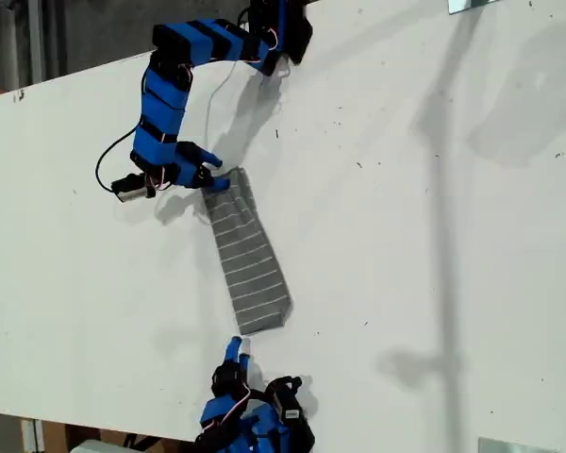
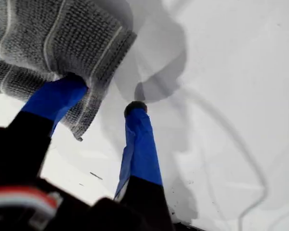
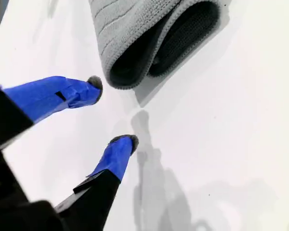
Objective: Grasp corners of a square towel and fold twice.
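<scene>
The grey striped towel [image 1: 250, 250] lies folded into a narrow strip on the white table [image 1: 406, 236]. My first gripper [image 1: 215, 179] is at the strip's far end and stands open. In the first wrist view one blue finger [image 2: 55, 98] rests on top of the towel, and a corner [image 2: 84, 122] hangs beside it; the other finger touches bare table. My second gripper [image 1: 236, 351] is open just short of the near end. The second wrist view shows this gripper [image 3: 111, 111] apart from the towel's rolled folds [image 3: 135, 29], holding nothing.
A black cable [image 1: 104, 165] loops beside the first arm. Shiny plates sit at the exterior view's top right [image 1: 472, 5] and bottom right [image 1: 519, 445]. The table's edges run along the exterior view's top left and bottom left.
</scene>
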{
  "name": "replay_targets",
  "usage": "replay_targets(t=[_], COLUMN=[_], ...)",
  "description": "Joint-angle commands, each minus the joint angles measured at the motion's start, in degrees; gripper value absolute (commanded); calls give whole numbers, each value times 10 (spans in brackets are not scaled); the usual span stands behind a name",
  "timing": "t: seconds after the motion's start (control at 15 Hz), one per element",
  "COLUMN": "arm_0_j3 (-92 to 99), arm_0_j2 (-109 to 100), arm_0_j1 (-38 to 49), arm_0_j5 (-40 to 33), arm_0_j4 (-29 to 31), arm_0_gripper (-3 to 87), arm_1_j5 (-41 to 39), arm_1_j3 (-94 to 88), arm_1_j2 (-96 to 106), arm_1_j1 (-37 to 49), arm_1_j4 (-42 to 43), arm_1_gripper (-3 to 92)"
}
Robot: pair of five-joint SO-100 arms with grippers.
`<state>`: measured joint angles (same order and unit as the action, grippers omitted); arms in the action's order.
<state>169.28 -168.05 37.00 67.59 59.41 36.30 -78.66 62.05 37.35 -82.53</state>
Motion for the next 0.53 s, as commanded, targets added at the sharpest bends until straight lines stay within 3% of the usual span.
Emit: replay_targets(t=[0.0,0.2,0.47], arm_0_j3=[2,6,9], arm_0_j2=[-4,-4,-5], arm_0_j1=[10,17,18], arm_0_j5=[2,3,7], arm_0_j4=[-19,-21,-21], arm_0_gripper=[198,195,194], arm_1_j5=[2,4,4], arm_1_j3=[31,67,46], arm_1_j2=[47,141,73], arm_1_j1=[-27,-33,-23], arm_1_j4=[-19,-68,-19], arm_1_gripper=[188,187,251])
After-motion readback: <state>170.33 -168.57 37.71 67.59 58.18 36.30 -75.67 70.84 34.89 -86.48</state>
